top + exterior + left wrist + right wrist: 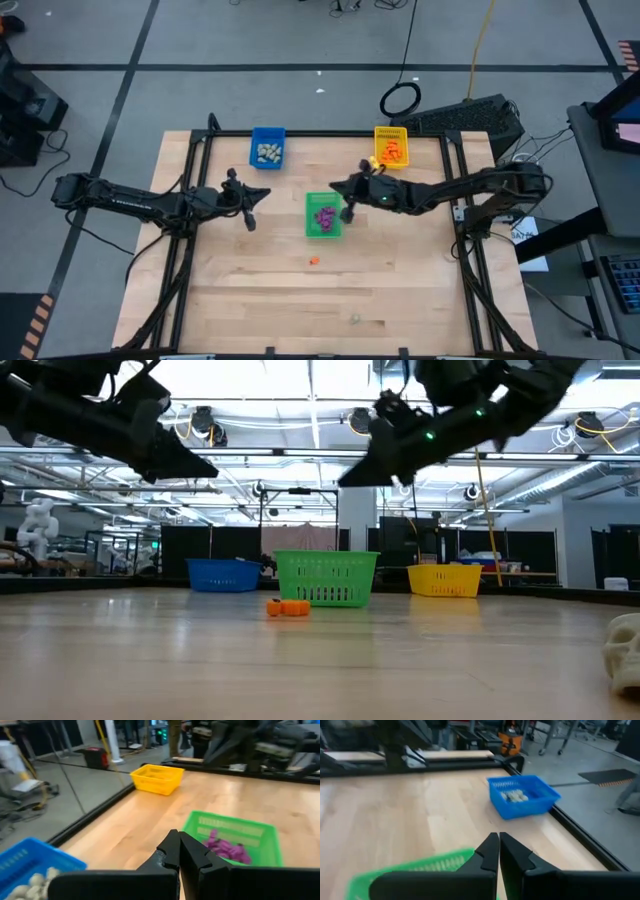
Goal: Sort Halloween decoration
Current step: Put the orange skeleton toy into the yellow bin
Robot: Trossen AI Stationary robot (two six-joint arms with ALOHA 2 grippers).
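Three small trays stand on the wooden table. The blue tray (268, 147) holds pale trinkets (515, 796), the green tray (323, 215) holds purple ones (226, 849), and the yellow tray (391, 147) holds orange ones. An orange trinket (314, 261) lies loose on the table nearer than the green tray, and a pale one (354, 320) lies near the front edge. My left gripper (177, 836) hovers shut and empty left of the green tray. My right gripper (498, 837) hovers shut and empty above that tray's far right corner.
A black frame rail (300, 135) runs along the table's far edge behind the trays. A small yellow piece (373, 162) lies beside the yellow tray's left side. Bare wood stretches across the near half of the table (250, 290).
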